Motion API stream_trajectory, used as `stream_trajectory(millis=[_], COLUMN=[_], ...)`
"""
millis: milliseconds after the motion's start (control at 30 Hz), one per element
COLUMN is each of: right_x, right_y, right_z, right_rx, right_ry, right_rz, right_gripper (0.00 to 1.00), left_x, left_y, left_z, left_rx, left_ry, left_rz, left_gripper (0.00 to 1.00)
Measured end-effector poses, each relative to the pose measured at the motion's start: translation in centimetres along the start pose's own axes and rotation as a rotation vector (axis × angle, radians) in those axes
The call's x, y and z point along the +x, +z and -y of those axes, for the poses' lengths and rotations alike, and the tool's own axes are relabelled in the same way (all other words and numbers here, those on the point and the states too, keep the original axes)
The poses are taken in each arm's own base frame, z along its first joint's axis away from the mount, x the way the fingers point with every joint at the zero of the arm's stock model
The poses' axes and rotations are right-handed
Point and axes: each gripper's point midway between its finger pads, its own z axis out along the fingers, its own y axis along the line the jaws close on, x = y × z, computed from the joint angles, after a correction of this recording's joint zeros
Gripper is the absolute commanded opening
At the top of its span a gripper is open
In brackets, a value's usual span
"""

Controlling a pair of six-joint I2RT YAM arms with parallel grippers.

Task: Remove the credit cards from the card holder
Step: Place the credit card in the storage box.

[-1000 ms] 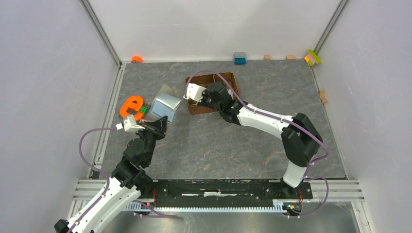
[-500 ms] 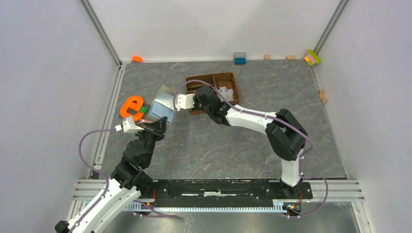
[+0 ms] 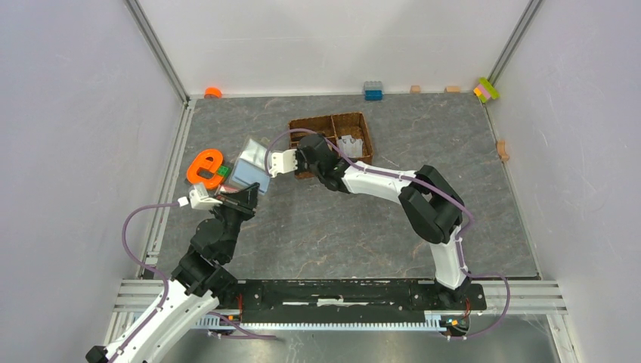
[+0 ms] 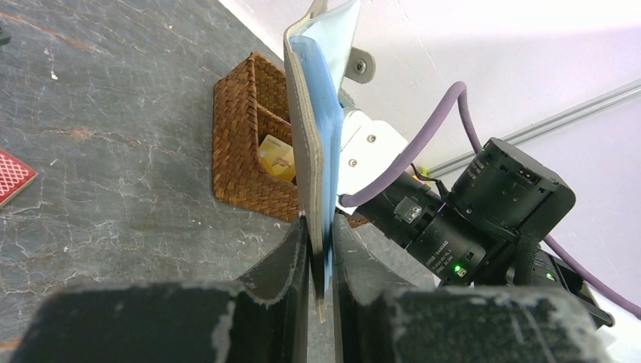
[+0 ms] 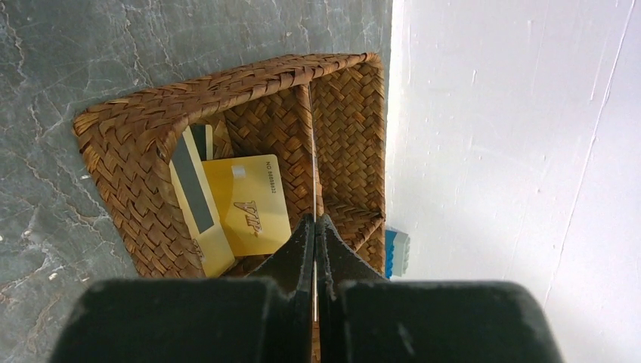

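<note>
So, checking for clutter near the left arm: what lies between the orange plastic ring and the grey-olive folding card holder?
In the top view, a small green block lies between the orange plastic ring and the grey-olive card holder.

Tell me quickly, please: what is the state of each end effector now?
Left end effector: closed on the card holder.
Right end effector: closed on a thin card.
</note>
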Motion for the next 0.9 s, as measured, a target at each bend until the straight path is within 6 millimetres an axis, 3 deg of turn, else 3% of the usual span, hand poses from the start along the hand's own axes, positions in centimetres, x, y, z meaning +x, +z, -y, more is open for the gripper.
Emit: stream_trajectory(millis=[633, 700, 767, 900], right_x=[0.9, 1.2, 1.6, 1.9], right_y=[0.7, 0.9, 1.0, 1.1], right_z=[-1.2, -1.4, -1.6, -1.5], right_rx=[-0.067, -0.07, -0.072, -0.067], right_ry=[-0.058, -0.061, -0.061, -0.059], right_rz=[-0.014, -0.025, -0.036, -0.046], right_gripper=[0.02, 0.08, 0.27, 0.31], left_x=[0.1, 0.1, 0.1, 0.1], left_y=[-0.1, -0.1, -0.1, -0.1], left_z=[-0.2, -0.3, -0.3, -0.3], left_rx=[-0.009, -0.011, -0.014, -0.014], left_ry=[-0.013, -0.013, -0.011, -0.011], left_rz=[-0.004, -0.003, -0.004, -0.003], left_gripper=[0.02, 0.02, 0.02, 0.02])
